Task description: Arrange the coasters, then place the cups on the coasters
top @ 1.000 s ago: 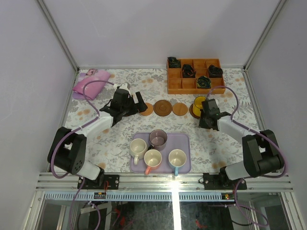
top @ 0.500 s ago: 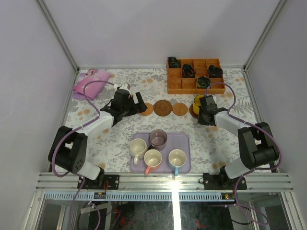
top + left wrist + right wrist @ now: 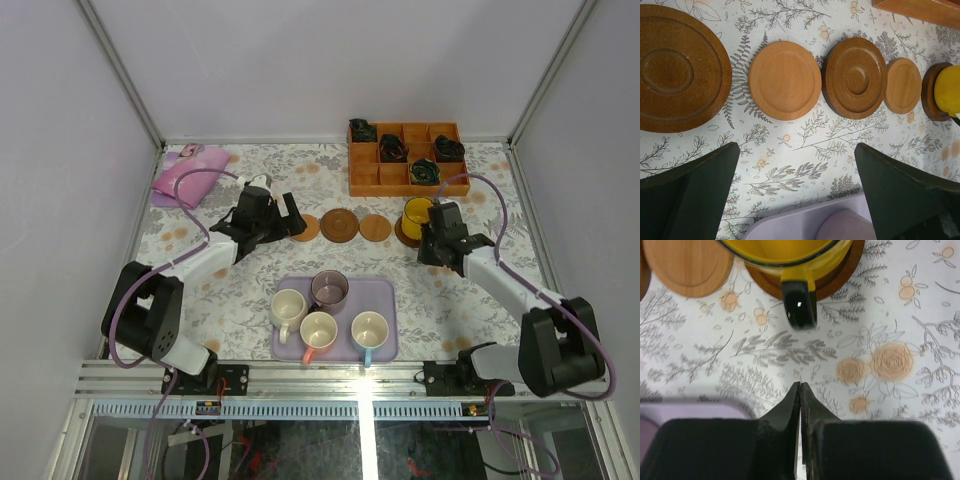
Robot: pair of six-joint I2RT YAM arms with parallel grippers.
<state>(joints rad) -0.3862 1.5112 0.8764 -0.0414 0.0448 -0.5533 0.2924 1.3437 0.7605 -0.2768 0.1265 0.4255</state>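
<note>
Held right hand (image 3: 800, 387) clenched on nothing just short of the yellow cup (image 3: 416, 212) on the end coaster (image 3: 837, 282), left hand (image 3: 796, 150) spread empty by the bare coasters (image 3: 785, 80), 4 cups (image 3: 318, 328) waiting on the tray (image 3: 385, 290) between both arms.

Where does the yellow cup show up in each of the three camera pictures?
Top external: yellow cup right of centre, beside the right arm's tip.
Left wrist: yellow cup at the right edge, cut off.
Right wrist: yellow cup at the top edge, handle pointing down.
Shared landmark: the dark coaster under it.
</note>
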